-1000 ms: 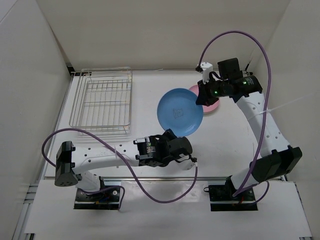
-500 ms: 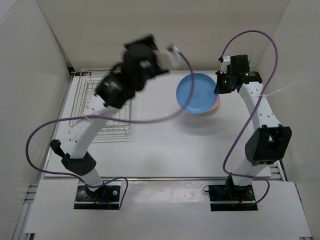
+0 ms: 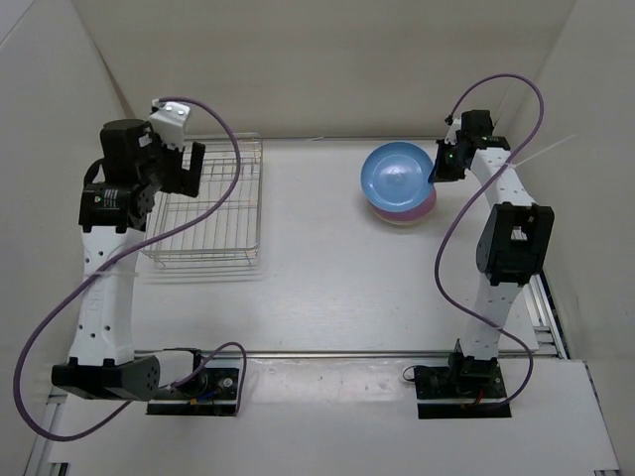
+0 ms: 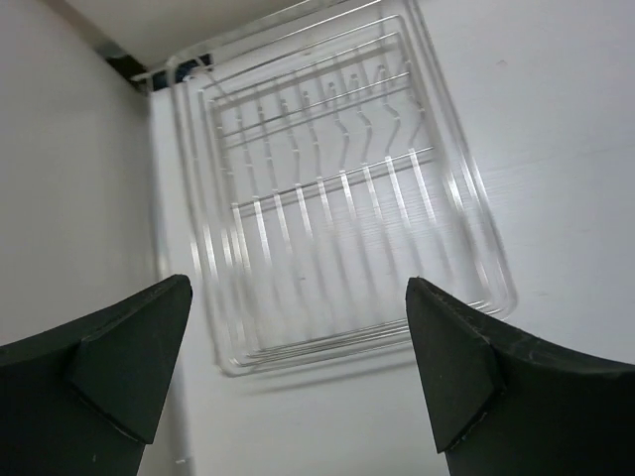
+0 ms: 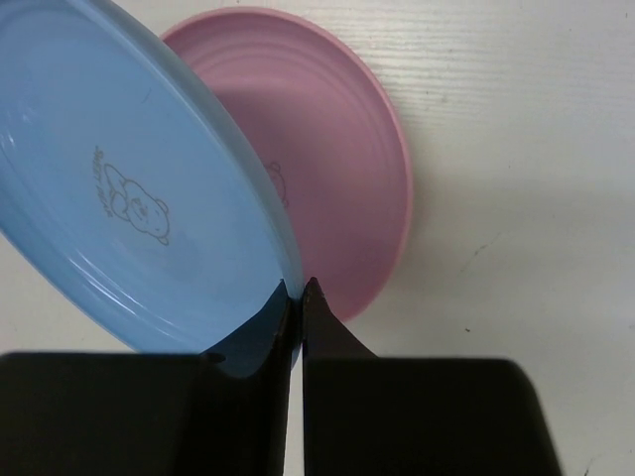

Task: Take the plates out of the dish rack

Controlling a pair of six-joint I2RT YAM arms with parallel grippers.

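Observation:
The light blue plate (image 3: 395, 177) hangs tilted over the pink plate (image 3: 425, 205) at the back right. My right gripper (image 3: 437, 171) is shut on its right rim. In the right wrist view the jaws (image 5: 298, 291) pinch the blue plate (image 5: 129, 198) at its edge, with the pink plate (image 5: 342, 159) flat on the table beneath. A pale cream rim (image 3: 395, 222) shows under the pink one. The silver dish rack (image 3: 260, 198) at the back left holds nothing. My left gripper (image 3: 189, 171) hovers open above it. The left wrist view looks down on the rack (image 4: 327, 198) between the spread fingers of that gripper (image 4: 298, 347).
White walls close in the table at the left, back and right. The rack sits close to the left wall. Purple cables loop from both arms, the left one (image 3: 223, 149) arching over the rack.
My left arm swung from the front middle of the table up and left to above the rack, and its jaws opened. My right gripper carried the blue plate back over the pink plate.

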